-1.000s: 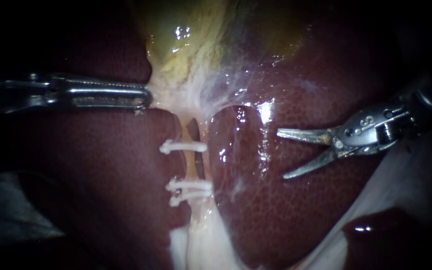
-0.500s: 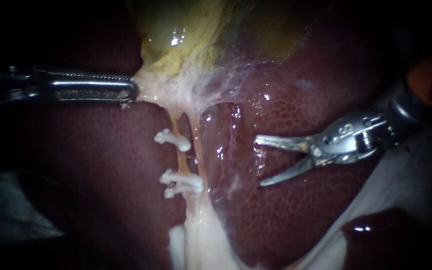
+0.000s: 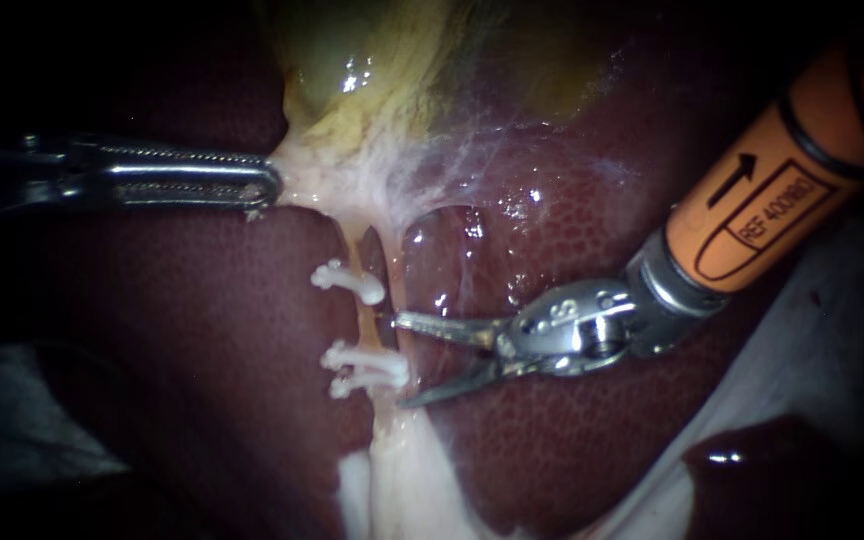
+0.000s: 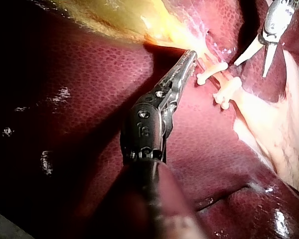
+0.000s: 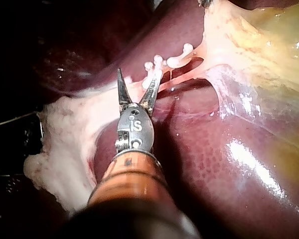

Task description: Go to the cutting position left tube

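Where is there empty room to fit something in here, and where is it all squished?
Roomy: the dark red liver below the silver left instrument, which grips pale tissue, and left of the white plastic clips. Tight: the short bare yellowish tube between upper and lower clips, where the right instrument, blades open, crowds in.

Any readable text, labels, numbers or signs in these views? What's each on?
Right instrument, open jaws: printed label on its orange shaft sleeve, stamped mark on its metal wrist; instrument marks, not read off.
Left instrument, jaws shut on pale tissue: stamped mark on its wrist, not read off.
White clips, dark red liver, yellow-green gallbladder: no text.
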You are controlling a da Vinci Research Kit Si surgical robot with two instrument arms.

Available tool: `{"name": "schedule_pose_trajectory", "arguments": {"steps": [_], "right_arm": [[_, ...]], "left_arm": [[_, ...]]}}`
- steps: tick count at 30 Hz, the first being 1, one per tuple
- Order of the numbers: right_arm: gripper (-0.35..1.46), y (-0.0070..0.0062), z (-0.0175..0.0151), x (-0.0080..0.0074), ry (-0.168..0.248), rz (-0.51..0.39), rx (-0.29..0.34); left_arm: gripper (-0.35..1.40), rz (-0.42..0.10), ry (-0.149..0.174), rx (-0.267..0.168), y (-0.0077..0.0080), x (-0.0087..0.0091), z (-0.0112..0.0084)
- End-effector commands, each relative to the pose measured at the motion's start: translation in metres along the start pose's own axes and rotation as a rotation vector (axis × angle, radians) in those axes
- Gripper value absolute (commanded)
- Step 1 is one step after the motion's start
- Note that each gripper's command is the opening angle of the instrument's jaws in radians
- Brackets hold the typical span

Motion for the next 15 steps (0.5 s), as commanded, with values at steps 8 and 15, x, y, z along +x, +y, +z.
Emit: {"name": "schedule_pose_trajectory", "arguments": {"steps": [8, 15], "right_arm": [[1.45, 0.0014, 0.0011, -0.0013, 0.000, 0.025, 0.008], [1.45, 0.0028, 0.0024, -0.0025, 0.001, 0.050, 0.040]], "left_arm": [[-0.35, 0.000, 0.000, 0.001, 0.0000, -0.0001, 0.0001], [-0.35, 0.000, 0.000, 0.001, 0.0000, -0.0001, 0.0002]]}}
